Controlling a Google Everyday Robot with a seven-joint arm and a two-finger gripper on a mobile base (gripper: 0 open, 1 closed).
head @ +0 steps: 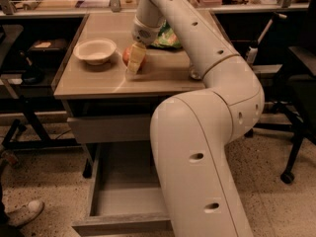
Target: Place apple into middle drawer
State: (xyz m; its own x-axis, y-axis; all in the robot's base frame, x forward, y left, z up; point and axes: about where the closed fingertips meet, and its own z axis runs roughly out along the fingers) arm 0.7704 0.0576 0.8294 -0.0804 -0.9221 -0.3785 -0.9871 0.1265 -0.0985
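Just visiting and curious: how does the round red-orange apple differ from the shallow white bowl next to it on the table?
The round red-orange apple is a solid coloured ball; the shallow white bowl is pale, hollow and wider. The robot's gripper is down at the apple, partly covering it; nothing touches the bowl. Both rest on the tan tabletop.

On the desk (163, 80) you find the apple (127, 56) near the middle, with the gripper (135, 64) just at it. The bowl (95, 51) stands left of it, toward the left edge; a bag (169, 36) lies behind. Below the front edge, the middle drawer (123, 194) stands open.
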